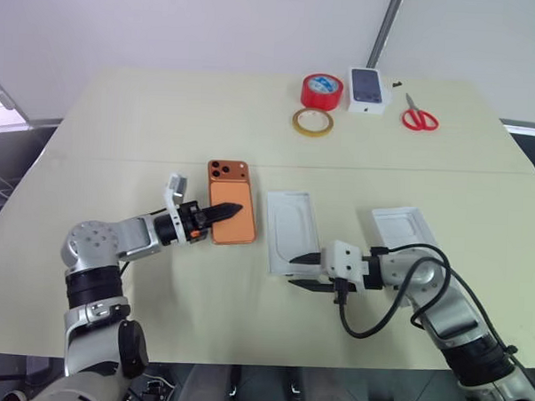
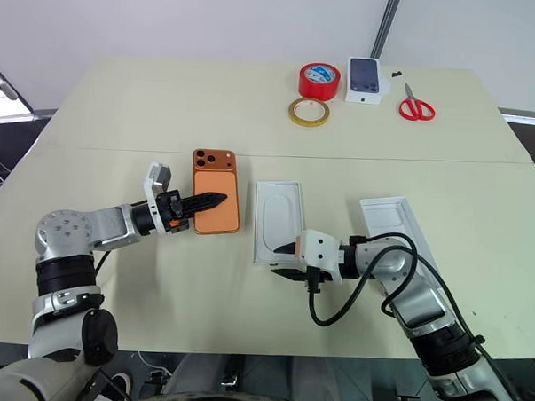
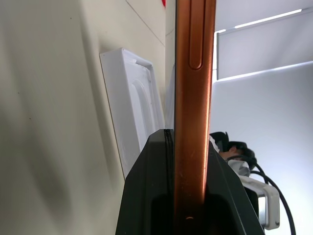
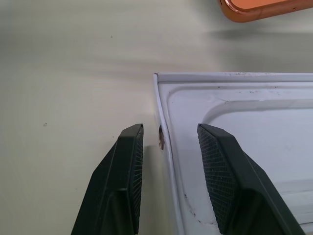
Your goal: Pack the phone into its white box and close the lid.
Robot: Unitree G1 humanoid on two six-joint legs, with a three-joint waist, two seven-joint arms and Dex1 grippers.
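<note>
The orange phone [image 1: 230, 208] is held level above the table, camera lenses at its far end, just left of the white box [image 1: 291, 230]. My left gripper [image 1: 232, 210] is shut on the phone's left edge, one finger over its back; the left wrist view shows the phone's edge [image 3: 194, 98] clamped between the fingers. The white box is an open tray with its recess up. My right gripper [image 1: 302, 271] is at the tray's near end, open. In the right wrist view its fingers [image 4: 128, 161] straddle the tray's near rim [image 4: 164, 147] without touching it. The lid [image 1: 407, 229] lies to the right, hollow side up.
At the table's far side sit a red tape roll [image 1: 322, 90], a tan tape ring [image 1: 313, 123], a small white box with a phone picture [image 1: 368, 89] and red scissors [image 1: 419, 117]. A black cable [image 1: 378, 316] loops off my right wrist.
</note>
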